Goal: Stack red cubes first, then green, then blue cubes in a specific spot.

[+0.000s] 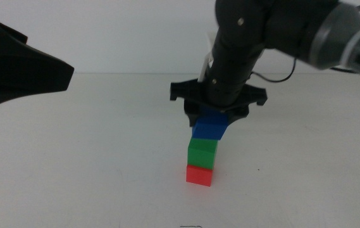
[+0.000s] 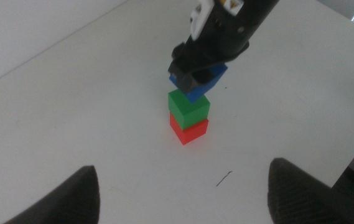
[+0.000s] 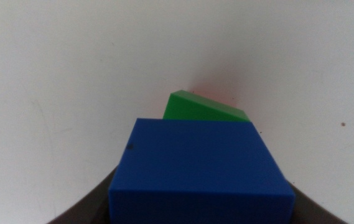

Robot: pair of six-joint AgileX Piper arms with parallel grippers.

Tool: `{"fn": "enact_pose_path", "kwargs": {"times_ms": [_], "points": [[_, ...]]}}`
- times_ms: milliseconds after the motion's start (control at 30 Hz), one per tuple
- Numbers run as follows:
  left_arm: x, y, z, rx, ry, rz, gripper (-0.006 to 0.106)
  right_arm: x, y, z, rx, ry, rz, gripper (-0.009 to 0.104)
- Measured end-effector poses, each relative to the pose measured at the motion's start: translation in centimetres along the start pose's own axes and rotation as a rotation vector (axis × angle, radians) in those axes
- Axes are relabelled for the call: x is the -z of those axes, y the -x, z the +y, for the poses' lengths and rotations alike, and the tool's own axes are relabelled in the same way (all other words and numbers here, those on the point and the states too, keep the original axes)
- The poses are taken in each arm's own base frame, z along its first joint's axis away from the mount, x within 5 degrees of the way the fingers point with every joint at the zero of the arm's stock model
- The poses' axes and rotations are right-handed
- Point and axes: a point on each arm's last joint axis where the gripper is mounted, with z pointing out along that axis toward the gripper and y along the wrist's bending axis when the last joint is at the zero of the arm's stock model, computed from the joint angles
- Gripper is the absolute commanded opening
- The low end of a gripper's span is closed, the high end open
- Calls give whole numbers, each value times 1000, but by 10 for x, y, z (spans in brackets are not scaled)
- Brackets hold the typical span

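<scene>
White matte surface fills all three views, with a pale wall behind it at the top of the middle frame.

At lower centre of the middle view, the red cube sits on the surface with the green cube stacked on it. The green cube appears shifted a little to the right of the red one rather than flush.

The right gripper enters from the upper right and is closed on the blue cube, which it holds at the top of the stack. Whether the blue cube touches the green cube or hangs just above it cannot be told. In the left wrist view the blue cube looks rotated relative to the green cube, with a corner overhanging. In the right wrist view the green cube shows only beyond the blue cube, so the two are probably not centred.

The left gripper waits near the left edge of the middle view, jaws spread wide and empty.

Risks, as judged from this state:
- Release with the blue cube off-centre or rotated: it may tip off the green cube.
- Downward pressure during placement: it may push the green cube off the red cube.
- Jaws opening unevenly or retracting sideways: they may drag the blue cube and topple the stack.
</scene>
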Motion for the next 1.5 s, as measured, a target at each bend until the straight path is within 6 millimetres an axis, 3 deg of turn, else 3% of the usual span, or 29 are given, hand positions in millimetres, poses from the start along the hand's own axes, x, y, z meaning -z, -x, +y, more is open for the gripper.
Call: {"fn": "enact_pose_path", "kwargs": {"times_ms": [333,767,833,867,900,1167,1267,1367,1500], "points": [[0,0,0,0,0,0,91,-29,-1,4,-10,-39,51,-1],[0,0,0,0,0,0,91,-37,1,5,-2,-57,54,3],[0,0,0,0,0,0,91,-37,1,5,0,-61,51,7],[0,0,0,0,0,0,91,-37,1,5,1,-63,50,15],[0,0,0,0,0,0,91,-37,1,5,4,-63,50,34],[0,0,0,0,0,0,91,-43,1,5,28,-69,59,81],[0,0,0,0,0,0,91,-43,1,5,28,-67,57,91],[0,0,0,0,0,0,91,-35,1,5,28,-56,43,91],[0,0,0,0,0,0,91,-4,0,3,37,-15,-11,91]]}}
